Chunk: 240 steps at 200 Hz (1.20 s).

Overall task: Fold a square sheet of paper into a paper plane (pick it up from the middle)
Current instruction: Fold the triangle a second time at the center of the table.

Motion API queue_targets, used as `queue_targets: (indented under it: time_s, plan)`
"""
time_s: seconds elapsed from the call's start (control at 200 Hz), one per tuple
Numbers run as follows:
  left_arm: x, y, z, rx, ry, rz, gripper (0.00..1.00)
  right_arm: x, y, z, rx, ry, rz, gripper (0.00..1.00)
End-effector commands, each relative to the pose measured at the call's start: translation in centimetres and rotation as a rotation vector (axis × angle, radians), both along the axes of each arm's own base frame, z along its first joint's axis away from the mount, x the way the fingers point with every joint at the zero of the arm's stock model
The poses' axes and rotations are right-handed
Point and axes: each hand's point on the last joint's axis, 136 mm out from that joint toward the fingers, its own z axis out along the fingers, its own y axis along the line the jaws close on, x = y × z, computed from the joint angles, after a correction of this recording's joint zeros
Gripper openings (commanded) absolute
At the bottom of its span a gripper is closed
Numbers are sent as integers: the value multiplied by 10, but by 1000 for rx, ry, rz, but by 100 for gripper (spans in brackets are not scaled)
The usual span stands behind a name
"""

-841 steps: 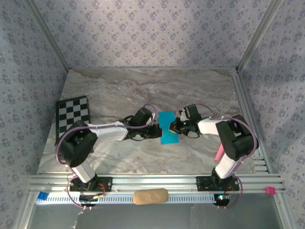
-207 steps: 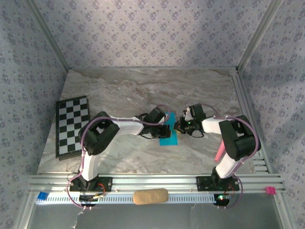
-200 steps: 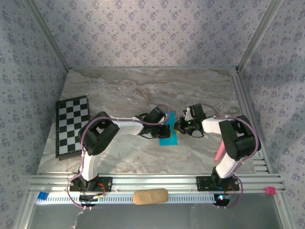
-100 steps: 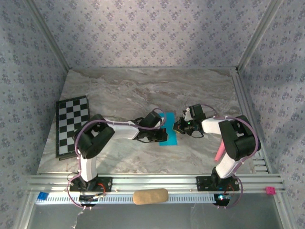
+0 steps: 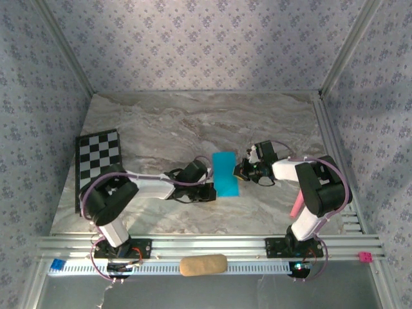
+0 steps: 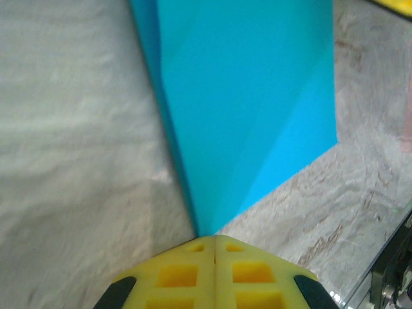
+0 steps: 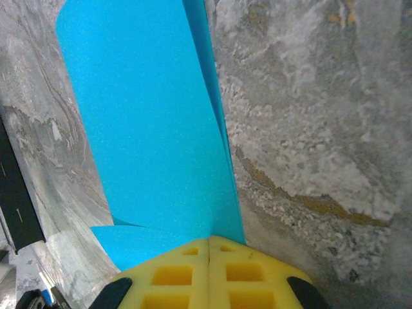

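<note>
The turquoise-blue paper (image 5: pixel 224 174) lies as a creased, folded oblong on the marble table (image 5: pixel 193 122), between the two grippers. My left gripper (image 5: pixel 210 188) is at its near-left corner. In the left wrist view the paper (image 6: pixel 244 96) narrows to a point that runs into the seam of the closed yellow fingers (image 6: pixel 180 277) of the left gripper (image 6: pixel 214 239). My right gripper (image 5: pixel 240 171) is at the paper's right edge. In the right wrist view the right gripper (image 7: pixel 209 239) is shut on the folded paper (image 7: pixel 148 129), with a second layer showing at the lower left.
A black-and-white checkered board (image 5: pixel 98 168) lies at the table's left edge. A pink stick (image 5: pixel 296 205) leans beside the right arm. A tan oblong block (image 5: pixel 203 264) rests on the near rail, with a blue clip (image 5: pixel 58 264) and a pink clip (image 5: pixel 365 257) at the rail's ends.
My left arm has drawn back to the left and nearer, uncovering the paper, which now shows as a fuller flat oblong. The right arm has stayed put.
</note>
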Motion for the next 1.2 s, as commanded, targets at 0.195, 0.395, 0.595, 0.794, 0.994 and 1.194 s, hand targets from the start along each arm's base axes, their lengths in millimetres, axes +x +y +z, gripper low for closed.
queue_targets:
  time_s: [0.195, 0.395, 0.595, 0.794, 0.994, 1.194]
  plan:
    - [45, -7, 60, -108, -156, 9, 6, -14, -17, -21, -108, 64, -30, 0]
    - [71, -24, 42, -73, -125, -14, 5, -12, -11, -18, -93, 59, -21, 0]
    - [69, -17, 4, 21, -61, -1, 1, -5, -6, -4, -69, 26, -9, 1]
    - [55, -4, -21, 70, -18, 9, 0, 1, 4, 26, -22, -53, 24, 3]
    - [49, 2, -31, 97, -6, 13, 0, -10, 26, 26, 6, -54, 104, 3]
    - [47, 3, -33, 111, -7, 17, 0, -10, 13, -4, -57, 15, 67, 2]
